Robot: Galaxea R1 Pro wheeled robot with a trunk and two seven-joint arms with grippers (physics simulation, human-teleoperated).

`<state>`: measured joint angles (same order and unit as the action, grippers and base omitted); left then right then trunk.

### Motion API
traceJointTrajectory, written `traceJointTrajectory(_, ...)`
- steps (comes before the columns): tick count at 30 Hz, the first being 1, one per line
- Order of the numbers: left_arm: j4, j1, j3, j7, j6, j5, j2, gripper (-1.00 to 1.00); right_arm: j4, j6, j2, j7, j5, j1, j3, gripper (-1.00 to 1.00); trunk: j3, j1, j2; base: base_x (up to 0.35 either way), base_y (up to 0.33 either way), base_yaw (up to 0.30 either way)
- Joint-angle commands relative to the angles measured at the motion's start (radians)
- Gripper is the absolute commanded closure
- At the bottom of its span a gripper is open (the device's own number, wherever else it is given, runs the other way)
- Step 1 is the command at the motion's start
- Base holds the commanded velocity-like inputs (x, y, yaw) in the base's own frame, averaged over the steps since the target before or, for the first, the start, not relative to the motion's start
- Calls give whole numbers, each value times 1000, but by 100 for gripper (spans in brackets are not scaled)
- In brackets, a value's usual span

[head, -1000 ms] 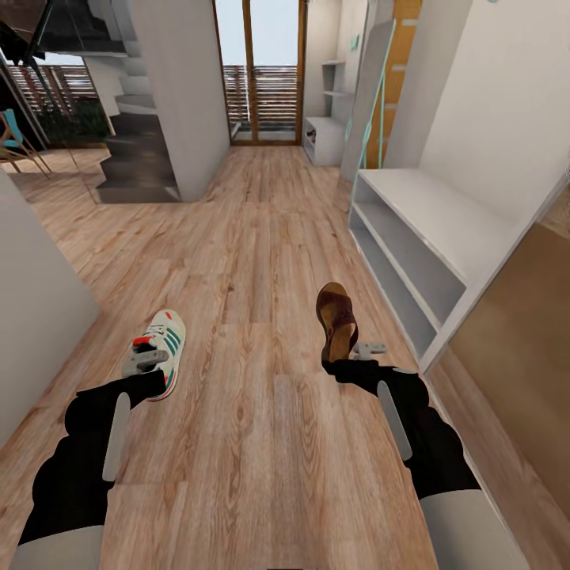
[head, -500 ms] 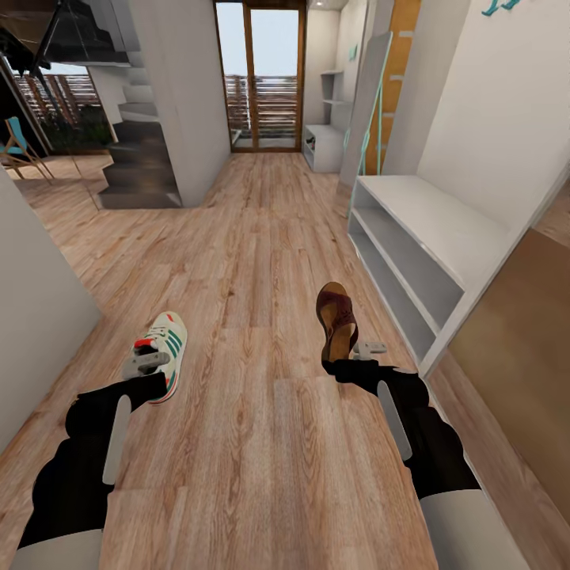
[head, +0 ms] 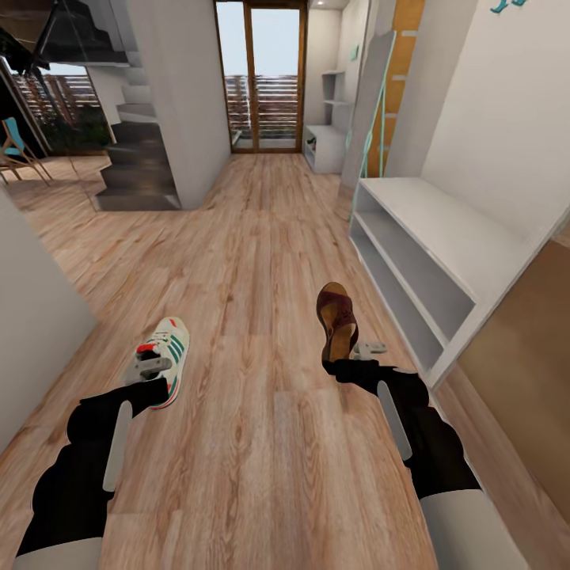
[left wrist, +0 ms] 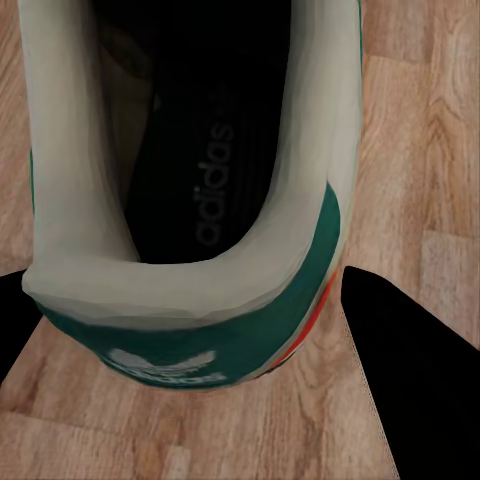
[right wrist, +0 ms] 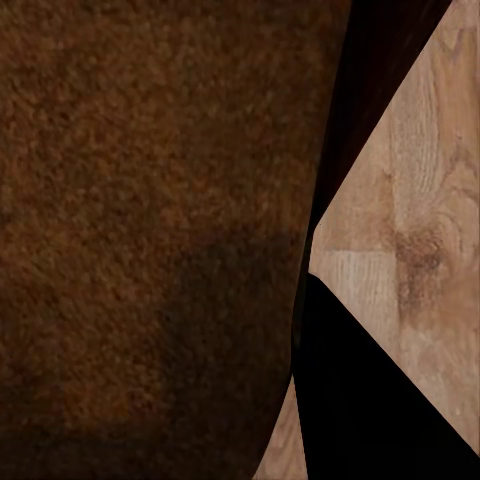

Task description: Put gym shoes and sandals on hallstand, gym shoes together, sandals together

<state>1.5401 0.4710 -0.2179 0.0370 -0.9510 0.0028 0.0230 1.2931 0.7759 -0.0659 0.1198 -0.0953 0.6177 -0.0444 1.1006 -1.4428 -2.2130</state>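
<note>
The left end effector (head: 150, 369) grips a gym shoe (head: 164, 356); the right end effector (head: 354, 352) clamps a sandal (head: 337, 321), long axis forward. The hallstand (head: 326, 148) stands close by, right-arm side.

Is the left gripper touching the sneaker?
Touching. In the head view the left gripper is clamped over the sneaker's heel; the left wrist view shows the sneaker between dark fingers.

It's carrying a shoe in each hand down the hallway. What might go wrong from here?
The white sneaker with green stripes seems pinched only at its heel by the left hand, so it may slip. The brown leather sandal in the right hand passes close beside the long grey low shelf unit and may clip it.
</note>
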Motion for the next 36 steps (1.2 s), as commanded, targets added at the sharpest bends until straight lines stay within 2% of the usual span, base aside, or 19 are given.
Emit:
traceJointTrajectory(1, 0, 0, 1, 0, 0, -1, 0, 100, 0, 0, 0, -4, -4, 0, 0, 100, 1, 0, 0, 332, 0, 87)
traceJointTrajectory(10, 0, -1, 2, 1, 0, -2, -1, 100, -3, 0, 0, -1, -6, 0, 0, 100, 6, 0, 0, 334, 0, 65)
traceJointTrajectory(18, -2, -2, 2, 1, 0, -3, -1, 100, -63, -1, 3, 0, -6, 0, 0, 100, 6, 0, 0, 335, 0, 3)
traceJointTrajectory(36, -2, -2, 5, 1, 0, -1, -2, 100, -69, 0, 2, 0, -7, 0, 0, 100, 6, 0, 0, 336, 0, 0)
